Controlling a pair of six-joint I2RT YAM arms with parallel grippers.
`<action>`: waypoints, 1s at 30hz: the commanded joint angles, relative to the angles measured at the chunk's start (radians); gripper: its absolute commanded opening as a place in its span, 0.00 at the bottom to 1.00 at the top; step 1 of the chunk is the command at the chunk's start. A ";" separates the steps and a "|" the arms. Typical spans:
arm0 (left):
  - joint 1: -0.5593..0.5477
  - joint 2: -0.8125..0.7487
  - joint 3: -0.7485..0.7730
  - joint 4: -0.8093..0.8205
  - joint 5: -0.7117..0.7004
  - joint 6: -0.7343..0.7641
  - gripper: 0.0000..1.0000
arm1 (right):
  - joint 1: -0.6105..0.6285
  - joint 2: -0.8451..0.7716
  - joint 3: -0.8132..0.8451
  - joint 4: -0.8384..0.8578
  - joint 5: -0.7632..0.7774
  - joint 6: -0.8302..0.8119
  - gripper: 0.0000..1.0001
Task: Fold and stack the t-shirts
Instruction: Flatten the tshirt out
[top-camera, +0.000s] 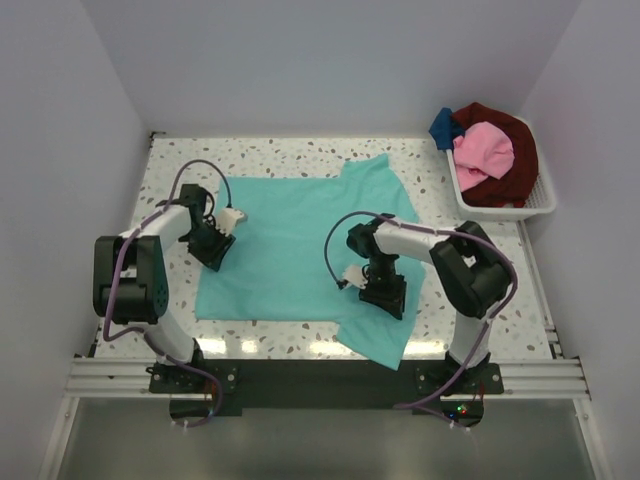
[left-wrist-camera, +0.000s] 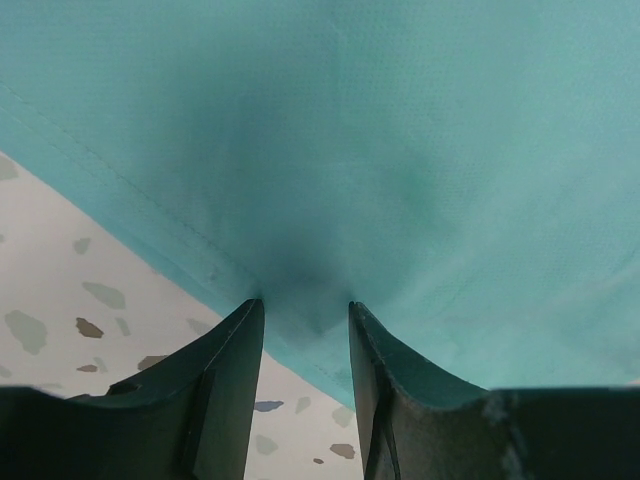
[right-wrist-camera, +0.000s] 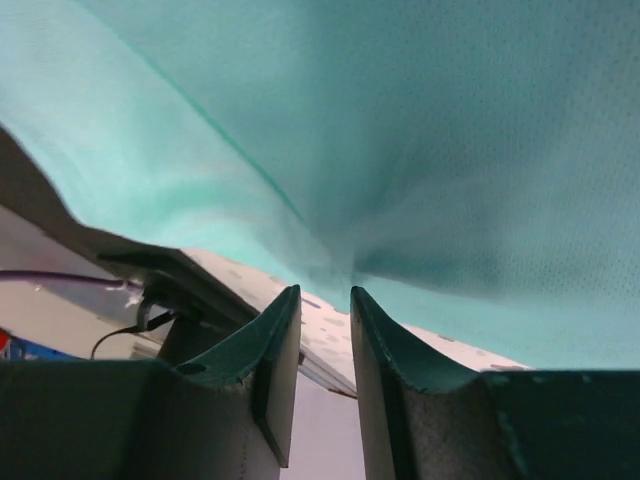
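Teal shirt, no fold in hand: slip and skew risks.
Right pincer (right-wrist-camera: 323, 292) is opening over the teal shirt (top-camera: 290, 240), and the cloth ahead of it is lifted off the surface (top-camera: 180, 170). Left pincer (left-wrist-camera: 305, 305) stands apart with the hem between its tips; it is not gripping. If it stays so, a pull from the right would likely drag the shirt askew, and a thin bite may slip.

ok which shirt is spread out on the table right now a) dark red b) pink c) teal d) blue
c: the teal t-shirt lies spread on the table, while the pink shirt, dark red shirt and blue shirt sit in the basket.
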 joint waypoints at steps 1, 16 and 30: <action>-0.003 -0.046 -0.010 -0.054 0.025 0.048 0.45 | -0.027 -0.040 0.088 -0.104 -0.103 -0.035 0.32; 0.025 0.028 0.486 0.191 0.338 -0.202 0.64 | -0.442 0.172 0.869 0.168 -0.142 0.230 0.48; 0.046 0.289 0.711 0.337 0.309 -0.365 0.65 | -0.496 0.551 1.147 0.569 0.061 0.439 0.49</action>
